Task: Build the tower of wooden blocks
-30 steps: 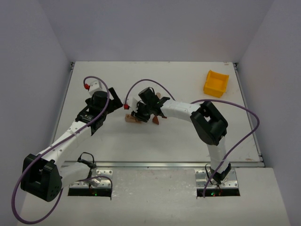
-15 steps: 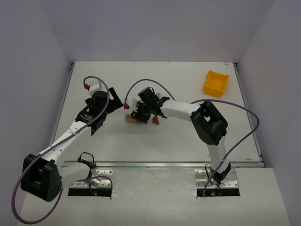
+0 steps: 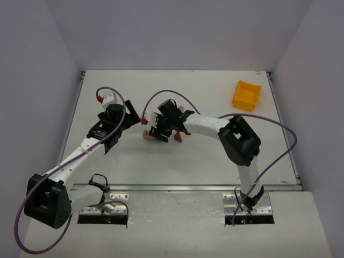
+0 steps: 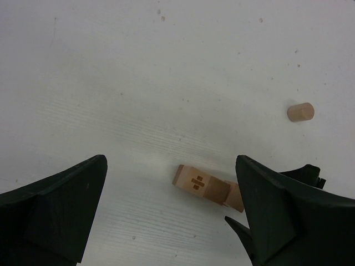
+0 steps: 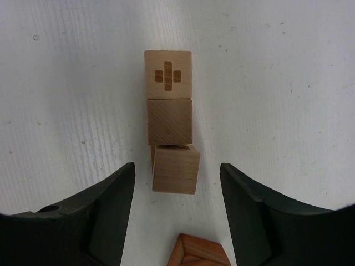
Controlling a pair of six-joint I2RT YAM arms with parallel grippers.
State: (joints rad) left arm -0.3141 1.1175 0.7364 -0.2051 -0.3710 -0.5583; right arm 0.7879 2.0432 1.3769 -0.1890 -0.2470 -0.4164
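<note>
Three pale tan cubes lie in a row on the white table [image 5: 288,83]: a cross-marked cube [image 5: 168,74], a plain cube [image 5: 170,122] and a nearer cube [image 5: 176,169] that sits slightly raised. A reddish-brown wedge piece [image 5: 203,252] lies just nearer. My right gripper [image 5: 176,173] is open, its jaws on either side of the nearest cube without touching it. In the top view the row of cubes [image 3: 145,136] lies at the right gripper [image 3: 157,133], with the wedge [image 3: 179,137] beside it. My left gripper [image 4: 171,163] is open and empty, to the left of the row of cubes [image 4: 206,186].
A small tan wooden cylinder [image 4: 300,112] lies apart from the cubes, farther back. A yellow plastic bin [image 3: 246,95] stands at the back right of the table. The left gripper [image 3: 130,115] hovers left of the blocks.
Almost nothing: both grippers have shifted only slightly, and the blocks lie where they were.
</note>
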